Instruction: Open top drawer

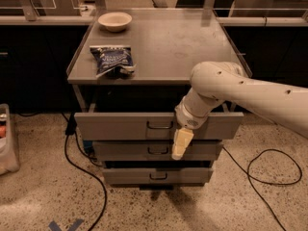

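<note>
top drawer [115,125] directly under surface's front edge: rigid grey panel, probably light, sliding straight on rails. Best hold: small wire handle [160,125] at centre, thin, may slip.

gripper [179,152] hangs just below-right of handle, pointing down; open or closed, cannot tell.

surface [192,47]: bowl [114,20] at far-left corner, snack bag [112,60] near left edge. cables [82,170] on speckled floor.

Speckled floor [43,196] — dark benches [33,57] behind

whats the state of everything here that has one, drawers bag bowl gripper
top drawer: front juts ahead of the lower two, seemingly part open
middle drawer: less far out
bottom drawer: set furthest back
bowl: upright
chip bag: lying flat
gripper: pointing down, beside top drawer's handle
</note>
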